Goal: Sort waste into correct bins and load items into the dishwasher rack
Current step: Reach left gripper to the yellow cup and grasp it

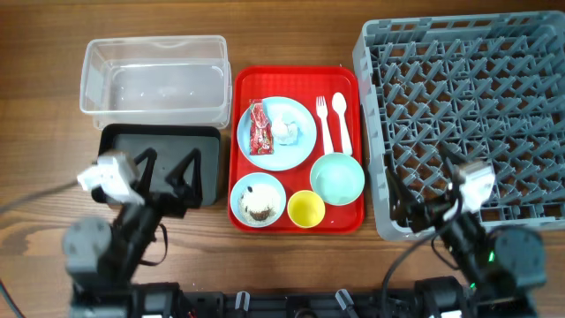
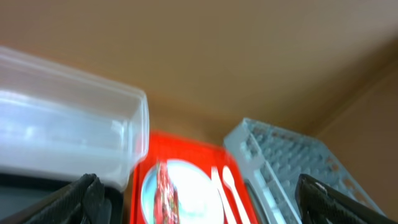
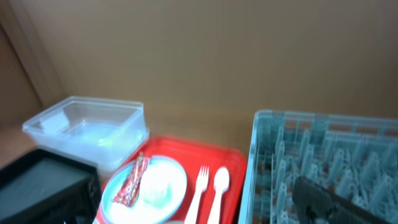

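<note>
The red snack wrapper [image 1: 259, 128] and crumpled tissue [image 1: 284, 130] are seen on the blue plate [image 1: 300, 146], on the red tray [image 1: 349, 221]. The left claw [image 1: 166, 170] is held open and empty over the black tray [image 1: 119, 137]; the right claw [image 1: 421, 183], open and empty, over the grey rack [image 1: 530, 71].

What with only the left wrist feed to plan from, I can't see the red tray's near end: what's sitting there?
Observer: A small light blue bowl holding food scraps, a yellow cup and a mint-green bowl, left to right.
Operator: Is anything besides the wrapper on the plate?
Observer: Yes, a crumpled white tissue lies right of it.
Operator: Where's the right end effector?
Observer: Open, over the rack's near-left corner.
</note>
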Available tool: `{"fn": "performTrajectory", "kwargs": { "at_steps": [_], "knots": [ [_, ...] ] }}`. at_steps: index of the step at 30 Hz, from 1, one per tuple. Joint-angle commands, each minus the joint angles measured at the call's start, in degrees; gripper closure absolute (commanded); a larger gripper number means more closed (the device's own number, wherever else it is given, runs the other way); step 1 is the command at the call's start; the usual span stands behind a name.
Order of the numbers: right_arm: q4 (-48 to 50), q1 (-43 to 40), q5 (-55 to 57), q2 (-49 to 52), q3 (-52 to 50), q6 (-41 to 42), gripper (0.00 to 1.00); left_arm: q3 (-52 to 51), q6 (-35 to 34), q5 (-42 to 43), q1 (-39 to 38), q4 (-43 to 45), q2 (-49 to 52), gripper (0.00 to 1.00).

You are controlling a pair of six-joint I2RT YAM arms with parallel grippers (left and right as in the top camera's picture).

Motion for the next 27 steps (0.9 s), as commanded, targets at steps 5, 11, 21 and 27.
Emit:
{"fn": "performTrajectory", "kwargs": {
  "at_steps": [5, 11, 21, 27],
  "knots": [
    [-13.42, -0.2, -6.82, 22.67, 21.0, 0.87, 0.0, 26.1, 0.48, 7.54, 0.26, -18.49, 23.3, 0.0],
    [-13.92, -0.2, -21.86, 30.51, 25.57, 0.68, 0.0, 29.16, -1.44, 20.33, -0.31, -19.04, 30.73, 0.0],
    [-19.28, -0.2, -7.23, 34.99, 25.57, 8.35, 0.0, 29.14, 0.52, -1.88, -18.53, -23.21, 43.65, 0.0],
    [-19.39, -0.2, -7.19, 34.67, 25.57, 8.33, 0.0, 29.14, 0.5, -2.29, -27.28, -19.8, 48.65, 0.01]
  ]
}}
